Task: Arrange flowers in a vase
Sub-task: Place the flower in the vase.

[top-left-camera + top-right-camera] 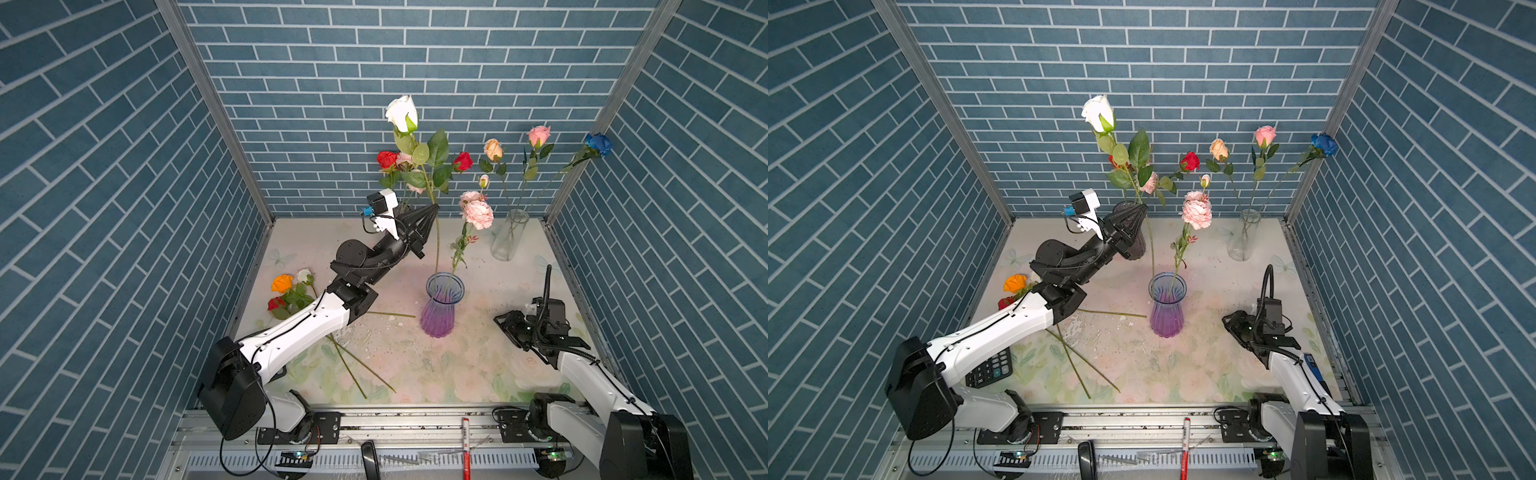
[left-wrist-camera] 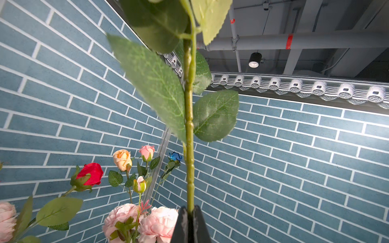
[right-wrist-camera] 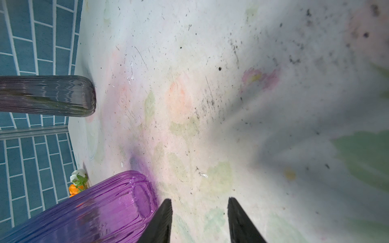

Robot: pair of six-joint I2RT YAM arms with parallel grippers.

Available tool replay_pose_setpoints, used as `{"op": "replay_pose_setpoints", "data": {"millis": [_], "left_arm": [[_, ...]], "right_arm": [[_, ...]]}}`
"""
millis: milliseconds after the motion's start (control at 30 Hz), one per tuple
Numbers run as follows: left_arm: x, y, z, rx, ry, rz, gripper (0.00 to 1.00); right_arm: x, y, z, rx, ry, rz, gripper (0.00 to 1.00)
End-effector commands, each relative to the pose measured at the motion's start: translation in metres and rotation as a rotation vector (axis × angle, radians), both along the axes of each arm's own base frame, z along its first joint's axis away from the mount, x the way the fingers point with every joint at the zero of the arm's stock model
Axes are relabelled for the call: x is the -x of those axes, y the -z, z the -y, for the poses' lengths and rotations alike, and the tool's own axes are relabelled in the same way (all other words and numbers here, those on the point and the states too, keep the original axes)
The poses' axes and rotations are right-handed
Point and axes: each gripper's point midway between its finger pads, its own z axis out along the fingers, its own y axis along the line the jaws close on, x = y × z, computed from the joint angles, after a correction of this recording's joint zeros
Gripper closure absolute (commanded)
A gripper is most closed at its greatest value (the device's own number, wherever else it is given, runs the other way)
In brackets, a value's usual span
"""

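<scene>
We see the left gripper (image 1: 433, 209) pinched tight on the knobbly green plastic stem of a white rose (image 1: 401, 112), its black wedge-shaped jaws meeting around the stalk in the left wrist view (image 2: 190, 212). The rose stands nearly upright, its veined fabric leaves fanned out above the grip. The thin lower stem drops to the flared mouth of the purple vase (image 1: 442, 303), a ribbed glass piece shading from blue at the rim to violet at the base. A ruffled pink peony (image 1: 477, 212) leans out of it.

The right gripper (image 3: 200, 202) sits low over the scuffed, floral-printed table (image 1: 457, 365), just beside the vase's base, jaws partly apart with nothing between them.

Three roses stand in a clear glass bottle vase (image 1: 509, 235), and a smoky ribbed vase (image 1: 1137, 246) holds more blooms.

We cannot tell whether the white rose's stem end is inside the rim or just beside it. The left arm covers much of the loose flowers (image 1: 286, 291) lying on the table, and the wrist view cuts off the white bloom.
</scene>
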Motion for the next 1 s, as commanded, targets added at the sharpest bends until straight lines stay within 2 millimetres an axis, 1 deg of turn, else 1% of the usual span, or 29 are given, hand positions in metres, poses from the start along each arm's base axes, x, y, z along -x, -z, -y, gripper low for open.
{"op": "replay_pose_setpoints", "data": {"millis": [0,33,133,233,433,533,767,800,833,867,900,967], "left_arm": [[0.022,-0.036,0.0,0.048,0.025,0.101,1.0],[0.024,-0.041,0.002,0.041,0.026,0.111,1.0],[0.029,-0.046,0.008,0.007,0.028,0.135,1.0],[0.028,-0.044,0.009,-0.011,0.018,0.132,1.0],[0.026,-0.031,0.013,-0.043,0.015,0.113,1.0],[0.025,-0.014,0.017,-0.084,0.004,0.096,1.0],[0.014,0.043,0.027,-0.158,-0.006,0.008,1.0],[0.012,0.05,0.029,-0.164,-0.001,-0.012,0.98],[0.009,0.056,0.029,-0.172,-0.003,-0.039,0.76],[0.003,0.066,0.027,-0.189,-0.027,-0.101,0.23],[-0.006,0.077,0.021,-0.211,-0.069,-0.185,0.01],[-0.016,0.101,0.007,-0.298,-0.152,-0.321,0.0]], "right_arm": [[0.003,0.005,0.002,-0.015,0.026,-0.029,0.55],[0.003,0.006,0.001,-0.016,0.024,-0.03,0.55],[0.003,0.006,0.001,-0.017,0.025,-0.03,0.55],[0.004,0.006,0.001,-0.018,0.026,-0.029,0.55],[0.004,0.005,0.002,-0.017,0.03,-0.026,0.55],[0.004,0.005,0.002,-0.019,0.028,-0.027,0.55],[0.004,0.005,0.003,-0.021,0.03,-0.026,0.55],[0.004,0.005,0.002,-0.022,0.029,-0.025,0.55],[0.004,0.005,0.002,-0.022,0.029,-0.026,0.55],[0.004,0.005,0.002,-0.022,0.029,-0.025,0.55],[0.004,0.005,0.003,-0.022,0.03,-0.025,0.55],[0.004,0.006,0.002,-0.023,0.03,-0.028,0.55]]}}
